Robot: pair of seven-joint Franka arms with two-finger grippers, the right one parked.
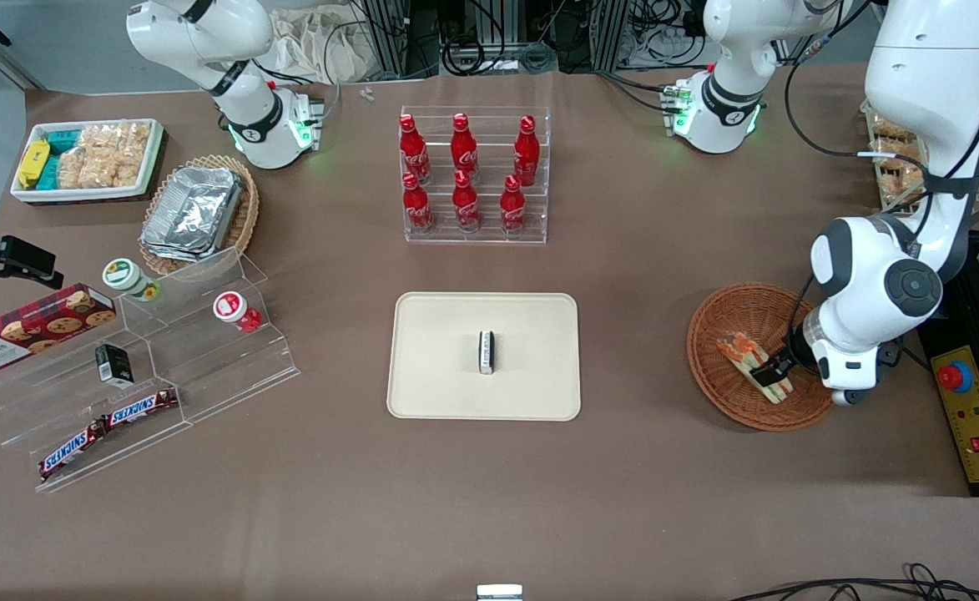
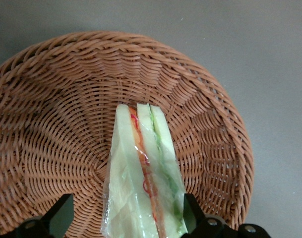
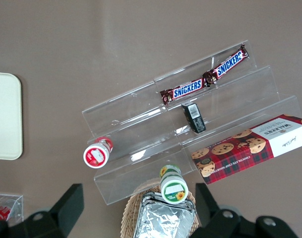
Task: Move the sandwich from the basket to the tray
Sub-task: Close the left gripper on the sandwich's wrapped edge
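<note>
Tray flat mid-table, small block at its centre. Basket well apart, toward the working arm's end. Inside it, sandwich lying on the weave, filling edge up. Gripper above the basket, fingers spread wide either side of the sandwich's broad end, not clamped.

The gripper and the sandwich's wide end are cut off by the wrist picture's edge, as is the basket's rim.
</note>
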